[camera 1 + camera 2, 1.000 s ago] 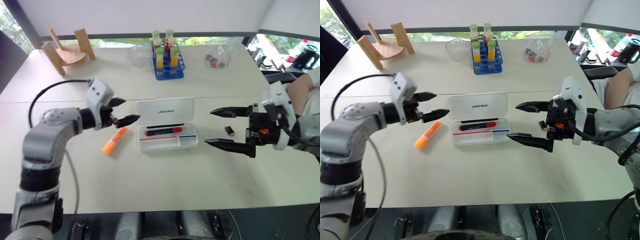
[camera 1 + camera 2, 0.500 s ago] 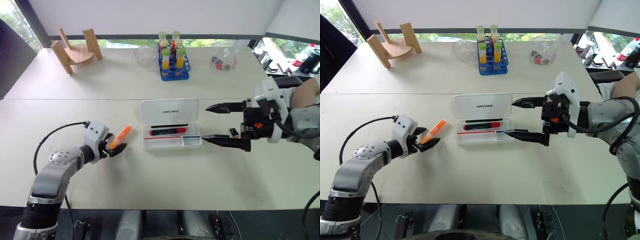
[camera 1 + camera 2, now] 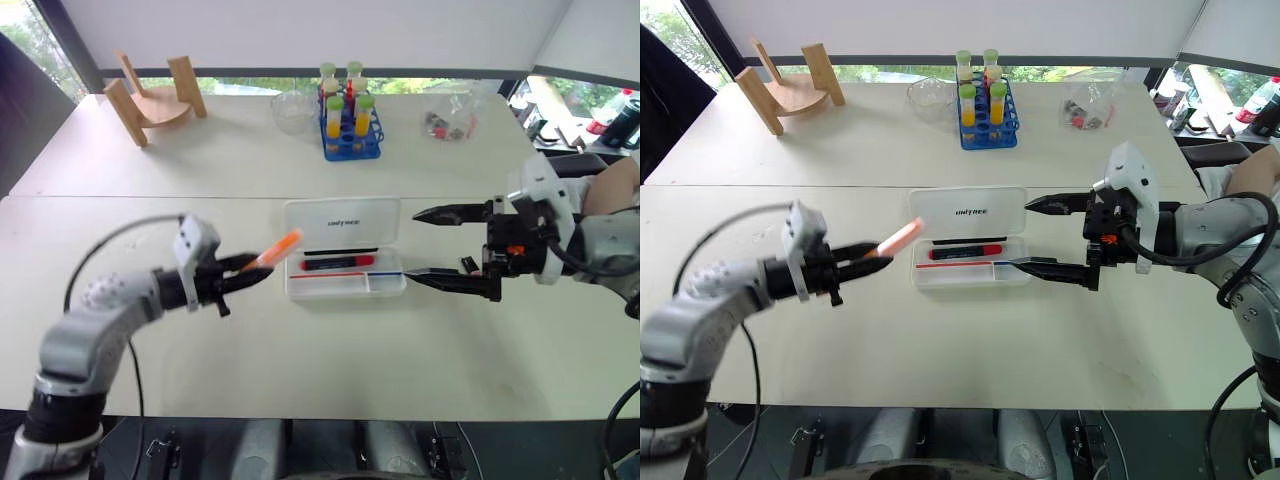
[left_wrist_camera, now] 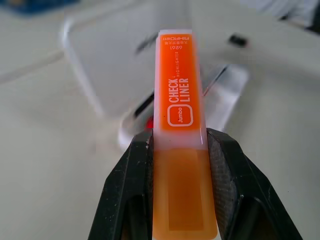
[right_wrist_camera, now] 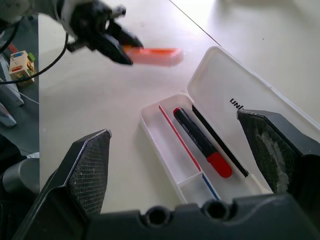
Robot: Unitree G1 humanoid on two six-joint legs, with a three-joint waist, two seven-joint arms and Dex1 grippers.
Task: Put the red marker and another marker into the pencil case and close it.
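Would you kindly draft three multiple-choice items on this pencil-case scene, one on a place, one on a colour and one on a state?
1. Where is the red marker?
A. Inside the open pencil case
B. On the table beside the case
C. In the blue tube rack

2. What colour is the marker that the left gripper holds?
A. Green
B. Orange
C. Blue

3. How is the right gripper?
A. Shut on the case lid
B. Shut on a marker
C. Open, holding nothing

Answers:
1. A, as the red marker lies in the tray under the raised lid.
2. B, as the left wrist view has the orange highlighter clamped between the black fingers.
3. C, as its fingers stand wide apart beside the case with nothing between them.
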